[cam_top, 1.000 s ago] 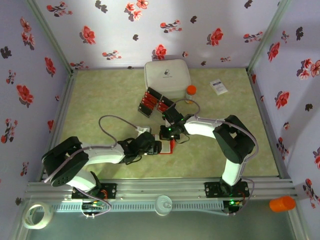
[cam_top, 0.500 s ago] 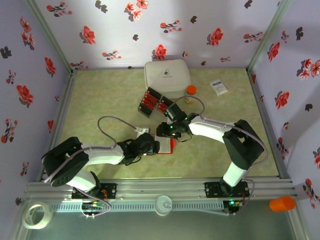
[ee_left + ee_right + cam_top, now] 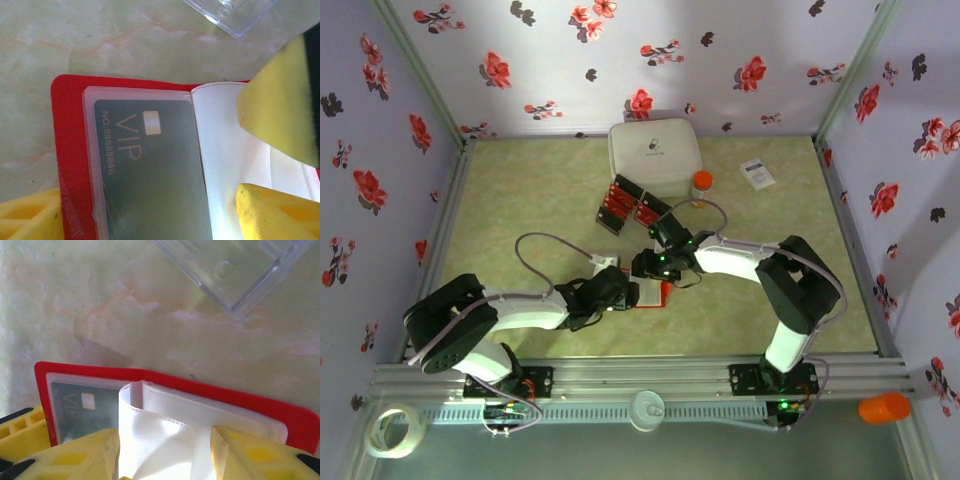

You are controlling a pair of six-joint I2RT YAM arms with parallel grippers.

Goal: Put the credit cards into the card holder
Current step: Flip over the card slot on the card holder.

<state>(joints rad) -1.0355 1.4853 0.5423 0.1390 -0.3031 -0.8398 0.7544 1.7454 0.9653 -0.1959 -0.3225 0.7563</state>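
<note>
Card holder [image 3: 69, 150] lay open mid-table, one card [image 3: 150, 185] seated in its pocket [image 3: 93, 102]; more cards [image 3: 619, 200] lay in trays [image 3: 604, 222]. Left gripper [image 3: 147, 202] straddled it, open; right gripper [image 3: 165, 442] flanked the pale leaf [image 3: 162, 407], grip not determinable.

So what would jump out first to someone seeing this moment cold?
Both grippers meeting at mid-table over the open red card holder: the left gripper is spread wide over it, and the right gripper has its white inner leaf curled up between its fingers. A dark VIP card sits in the clear pocket, while red and black credit cards wait in clear trays by the white box.
</note>
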